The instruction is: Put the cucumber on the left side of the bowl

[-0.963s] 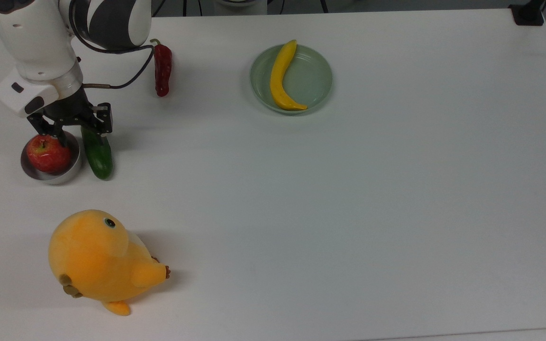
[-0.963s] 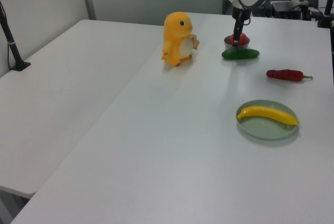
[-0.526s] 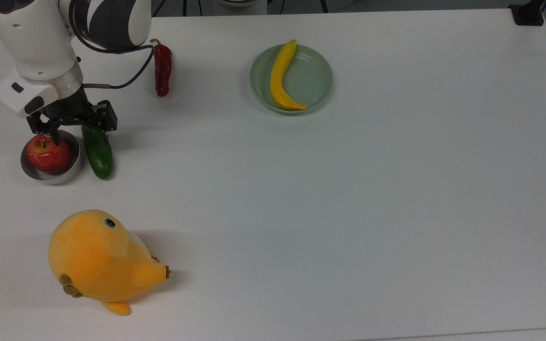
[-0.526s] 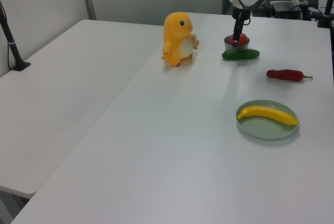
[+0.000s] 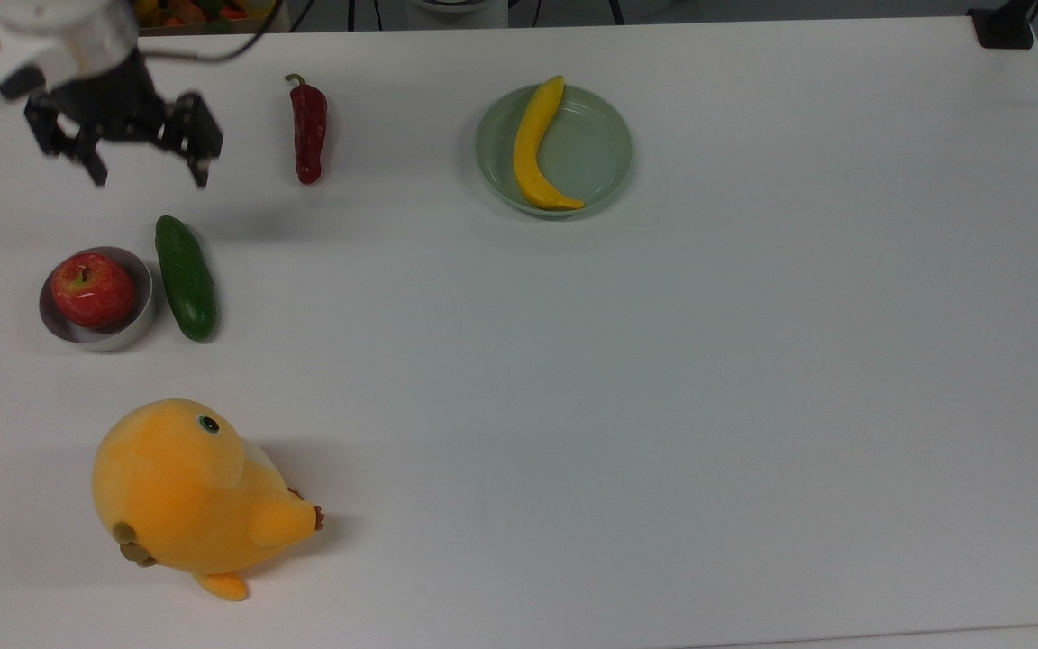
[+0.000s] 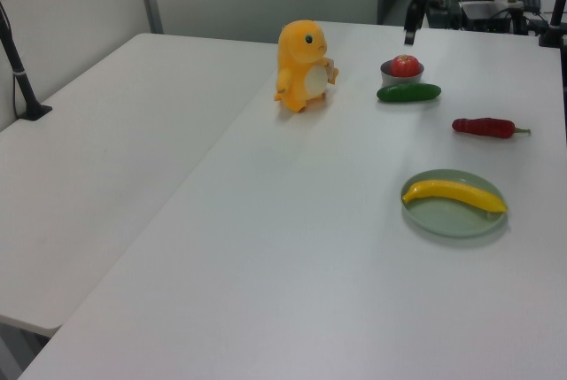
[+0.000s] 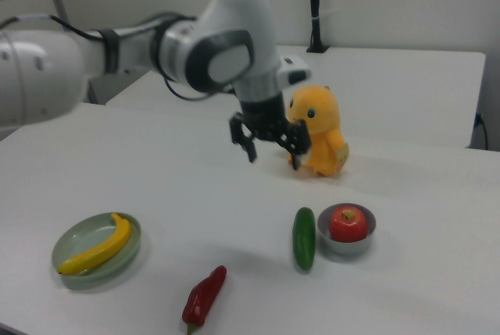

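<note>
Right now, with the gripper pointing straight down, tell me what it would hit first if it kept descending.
Probably bare table. The open gripper hangs with nothing beneath it; the cucumber and the bowl lie off to the side. Depth is uncertain.

cucumber: smooth dark green cucumber lying just beside the bowl, on the top view's right
bowl: small shiny silver metal bowl holding a red apple
gripper: black two-finger gripper, jaws apart, empty
</note>
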### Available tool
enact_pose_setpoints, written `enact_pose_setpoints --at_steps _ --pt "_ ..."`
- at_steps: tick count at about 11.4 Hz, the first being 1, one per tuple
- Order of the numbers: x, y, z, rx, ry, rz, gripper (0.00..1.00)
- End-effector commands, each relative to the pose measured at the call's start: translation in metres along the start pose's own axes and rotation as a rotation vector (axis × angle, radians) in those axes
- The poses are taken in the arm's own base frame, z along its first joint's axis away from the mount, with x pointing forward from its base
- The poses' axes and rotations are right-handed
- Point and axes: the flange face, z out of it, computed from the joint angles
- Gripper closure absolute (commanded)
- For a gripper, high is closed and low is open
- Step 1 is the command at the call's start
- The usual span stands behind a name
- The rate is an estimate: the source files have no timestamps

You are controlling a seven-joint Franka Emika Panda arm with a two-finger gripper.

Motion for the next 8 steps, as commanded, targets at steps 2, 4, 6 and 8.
enact_pose_setpoints --at_steps 2,4,6,8 --pt "-0.038 -0.083 -0.102 0.075 -0.04 0.133 0.0" --pt "-0.057 -0.144 -0.136 0.1 -0.109 0.115 0.0" --pt "-0.067 -0.192 -0.154 0.1 -0.133 0.112 0.0" --pt "-0.076 -0.231 -0.159 0.098 -0.163 0.052 0.0"
